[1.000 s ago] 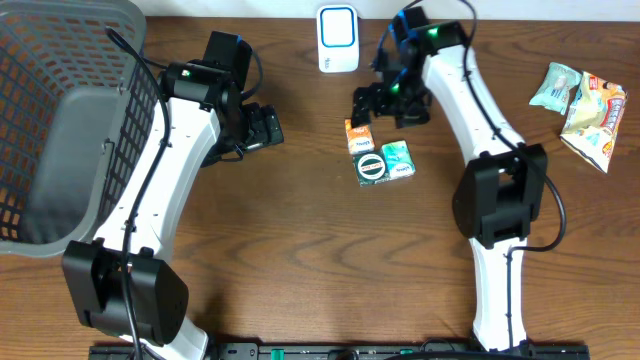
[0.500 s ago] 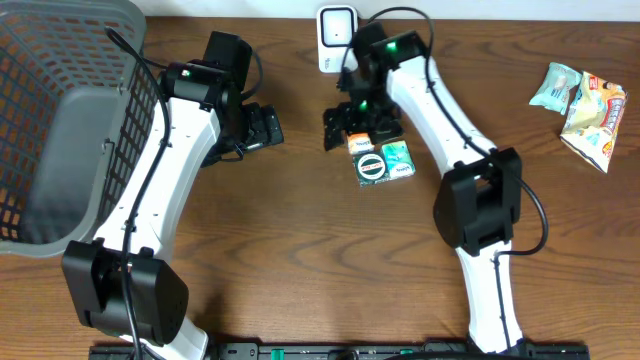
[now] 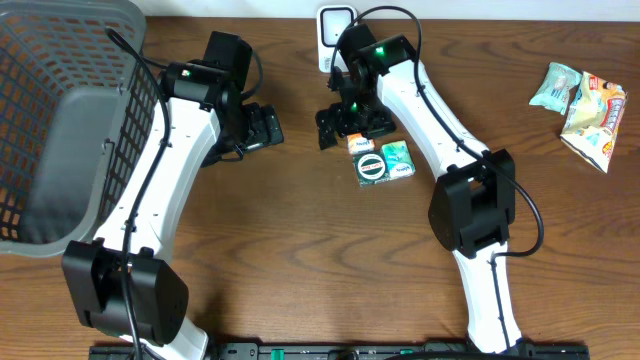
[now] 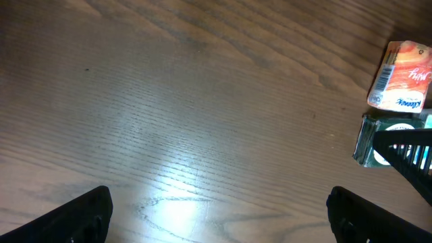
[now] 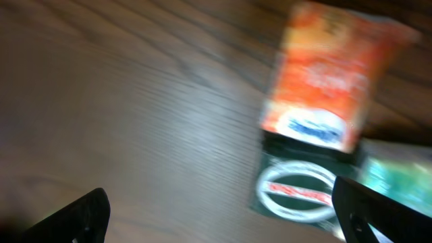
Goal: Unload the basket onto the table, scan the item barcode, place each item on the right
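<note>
- Left end effector: jaws released, nothing held, above bare tabletop.
- Right end effector: jaws released, nothing held, just beside orange packet.
- 1 orange packet: flat on tabletop, touching dark green pack; teal pack alongside.
- 1 white scanner: far edge.
- 1 basket: far left.

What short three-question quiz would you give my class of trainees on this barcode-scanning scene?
1. True or false: the right gripper is shut on a pack.
2. Where is the white scanner? A in the grey basket; B at the far edge of the table, beyond the packs; C beside the snack bags.
3. How many small packs lie grouped by the right gripper?
Key: 1 false, it is open and holds nothing; 2 B; 3 three: orange pack, dark green pack, teal pack.
</note>
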Available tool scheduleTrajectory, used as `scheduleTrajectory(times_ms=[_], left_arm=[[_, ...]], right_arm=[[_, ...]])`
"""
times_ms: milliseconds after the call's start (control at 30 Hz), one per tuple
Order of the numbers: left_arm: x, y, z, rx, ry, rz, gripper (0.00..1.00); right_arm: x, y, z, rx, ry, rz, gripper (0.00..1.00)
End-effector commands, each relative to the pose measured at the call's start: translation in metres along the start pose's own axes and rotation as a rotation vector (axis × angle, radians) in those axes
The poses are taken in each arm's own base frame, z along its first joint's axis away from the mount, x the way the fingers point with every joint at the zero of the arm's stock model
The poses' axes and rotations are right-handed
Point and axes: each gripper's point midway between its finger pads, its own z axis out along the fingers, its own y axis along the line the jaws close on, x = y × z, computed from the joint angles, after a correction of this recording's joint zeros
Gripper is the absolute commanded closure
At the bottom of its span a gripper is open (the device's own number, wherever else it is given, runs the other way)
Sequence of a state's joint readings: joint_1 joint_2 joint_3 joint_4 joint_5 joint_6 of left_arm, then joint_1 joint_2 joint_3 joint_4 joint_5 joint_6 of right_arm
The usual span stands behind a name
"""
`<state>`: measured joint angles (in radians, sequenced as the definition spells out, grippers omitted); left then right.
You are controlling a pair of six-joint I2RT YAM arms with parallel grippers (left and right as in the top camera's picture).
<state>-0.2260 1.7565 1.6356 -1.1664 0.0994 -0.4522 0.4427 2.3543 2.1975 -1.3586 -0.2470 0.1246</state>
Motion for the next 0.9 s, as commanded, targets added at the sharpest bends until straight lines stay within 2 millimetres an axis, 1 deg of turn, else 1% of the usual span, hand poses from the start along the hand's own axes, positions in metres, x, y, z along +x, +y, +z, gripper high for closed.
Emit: scheduleTrajectory(times_ms=[0,100,233,300,367,433,500,600,733,867], left_arm=[[0.001,0.002,0.003,-0.008,0.008,-0.015,0.0],[0.001,0.002,0.003,-0.008,0.008,-0.015,0.0],[0.001,0.002,0.003,-0.008,0.008,-0.015,0.0],[0.001,0.002,0.003,-0.008,0.008,-0.015,0.0],[0.001,0.002,0.003,-0.008,0.008,-0.015,0.0],[0.001,0.002,0.003,-0.008,0.008,-0.015,0.0],[0.001,0.002,0.003,-0.008,0.008,-0.015,0.0],[0.001,0.002,0.003,-0.008,0.008,-0.015,0.0],[0.001,0.002,0.003,-0.008,0.008,-0.015,0.0],[0.001,0.002,0.003,-0.008,0.008,-0.015,0.0]], right_arm=[[0.003,-0.028,-0.018,0.169,-0.025,-0.003,0.01],[-0.001,-0.041,-0.021,0.232,-0.042,0.002,0.01],[-0.007,-0.047,-0.023,0.242,-0.068,0.009,0.01],[-0.01,-0.056,-0.026,0.278,-0.08,0.019,0.01],[-0.009,-0.068,-0.029,0.301,-0.089,0.106,0.01],[-0.007,-0.073,-0.03,0.28,-0.081,0.148,0.01],[0.0,-0.081,-0.032,0.273,-0.053,0.17,0.01],[0.013,-0.09,-0.044,0.264,-0.02,0.208,0.01],[0.028,-0.105,-0.07,0.278,-0.016,0.25,0.01],[0.048,-0.111,-0.093,0.301,0.01,0.249,0.01]])
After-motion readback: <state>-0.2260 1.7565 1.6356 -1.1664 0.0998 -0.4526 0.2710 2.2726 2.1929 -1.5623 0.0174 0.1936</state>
